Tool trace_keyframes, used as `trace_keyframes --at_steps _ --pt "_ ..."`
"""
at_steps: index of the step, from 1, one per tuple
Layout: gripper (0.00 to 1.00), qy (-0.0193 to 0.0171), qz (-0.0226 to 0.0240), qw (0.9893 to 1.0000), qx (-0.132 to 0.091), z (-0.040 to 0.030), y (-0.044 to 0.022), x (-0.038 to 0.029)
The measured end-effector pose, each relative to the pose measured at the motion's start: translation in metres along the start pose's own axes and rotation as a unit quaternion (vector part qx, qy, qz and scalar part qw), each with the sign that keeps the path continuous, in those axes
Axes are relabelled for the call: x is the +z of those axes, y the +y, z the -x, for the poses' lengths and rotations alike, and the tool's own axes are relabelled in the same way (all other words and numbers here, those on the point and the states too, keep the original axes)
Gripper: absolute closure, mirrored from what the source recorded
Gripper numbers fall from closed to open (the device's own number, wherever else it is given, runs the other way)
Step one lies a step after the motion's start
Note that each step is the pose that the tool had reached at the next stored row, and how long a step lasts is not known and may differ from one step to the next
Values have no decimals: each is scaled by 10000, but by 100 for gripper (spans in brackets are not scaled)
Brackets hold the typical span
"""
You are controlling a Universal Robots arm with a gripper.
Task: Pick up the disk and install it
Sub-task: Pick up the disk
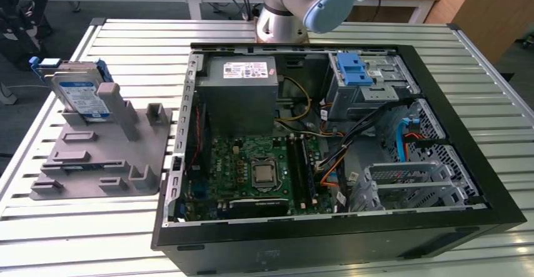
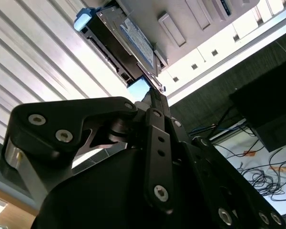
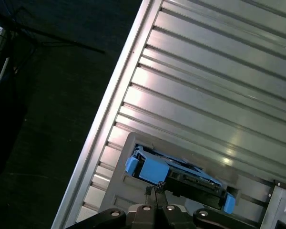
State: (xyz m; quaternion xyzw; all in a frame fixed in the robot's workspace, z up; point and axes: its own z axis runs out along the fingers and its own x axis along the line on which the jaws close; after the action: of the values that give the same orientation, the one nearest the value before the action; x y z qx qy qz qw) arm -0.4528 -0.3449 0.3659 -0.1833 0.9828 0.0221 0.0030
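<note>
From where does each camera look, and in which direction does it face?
Exterior view: high, looking down on the open computer case and the disk; the arm's base shows.
First wrist view: on the arm, facing the slatted table; the gripper shows.
Second wrist view: behind the gripper, facing the disk.
All three share the disk.

We counted one disk [image 1: 81, 95], one grey holder [image 1: 100, 164], one open computer case [image 1: 334, 242], and inside it one power-supply box [image 1: 242, 99], one motherboard [image 1: 242, 171] and one blue latch [image 1: 354, 70], besides one robot arm [image 1: 296, 5] and one slatted table [image 1: 84, 239].
</note>
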Motion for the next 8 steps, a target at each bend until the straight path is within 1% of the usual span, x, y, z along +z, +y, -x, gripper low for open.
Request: trace_keyframes --at_steps 5,8 --pt "89 10 3 9997 -239 0 0 0" --pt "89 12 4 9996 -282 0 0 0"
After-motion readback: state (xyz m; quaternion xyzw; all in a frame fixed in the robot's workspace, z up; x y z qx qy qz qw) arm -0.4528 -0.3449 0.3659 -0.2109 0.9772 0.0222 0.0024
